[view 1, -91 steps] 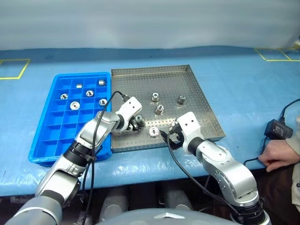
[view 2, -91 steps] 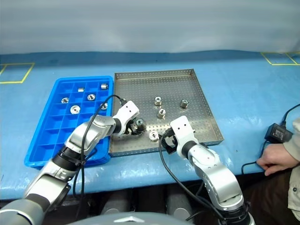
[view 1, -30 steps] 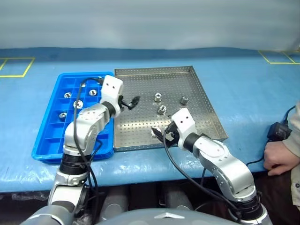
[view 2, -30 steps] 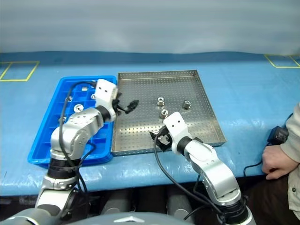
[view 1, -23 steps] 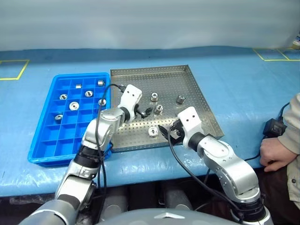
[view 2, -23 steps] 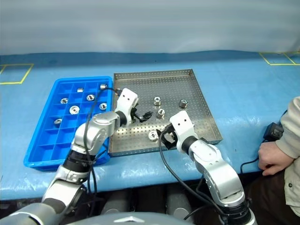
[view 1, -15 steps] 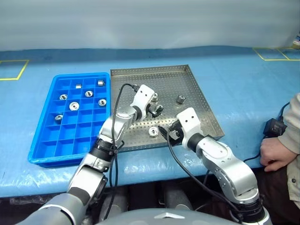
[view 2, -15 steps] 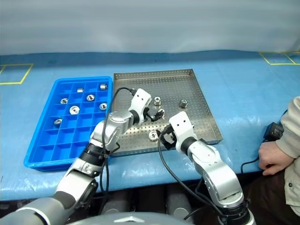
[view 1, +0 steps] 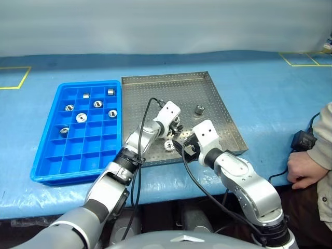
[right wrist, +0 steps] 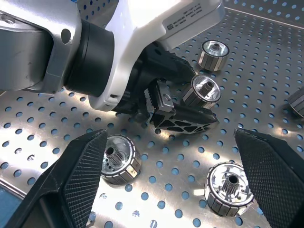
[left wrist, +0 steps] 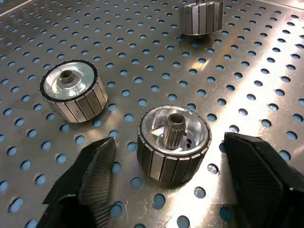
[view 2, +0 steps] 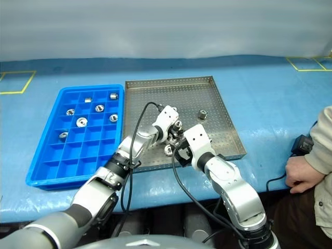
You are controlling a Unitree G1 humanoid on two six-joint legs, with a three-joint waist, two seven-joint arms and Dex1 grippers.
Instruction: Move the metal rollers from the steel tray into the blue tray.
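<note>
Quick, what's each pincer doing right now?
Left pincer: open, its fingers either side of a roller on the steel tray, not gripping it yet.
Right pincer: open, holding nothing.

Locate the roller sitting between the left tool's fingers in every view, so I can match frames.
Left eye view: the roller is mid-tray at the tip of the left tool, partly hidden.
Right eye view: same spot, mid-tray.
Left wrist view: upright between the two black fingers, a gap on each side.
Right wrist view: between the left tool's fingertips.
Shared landmark: the steel tray with its perforated floor.
</note>
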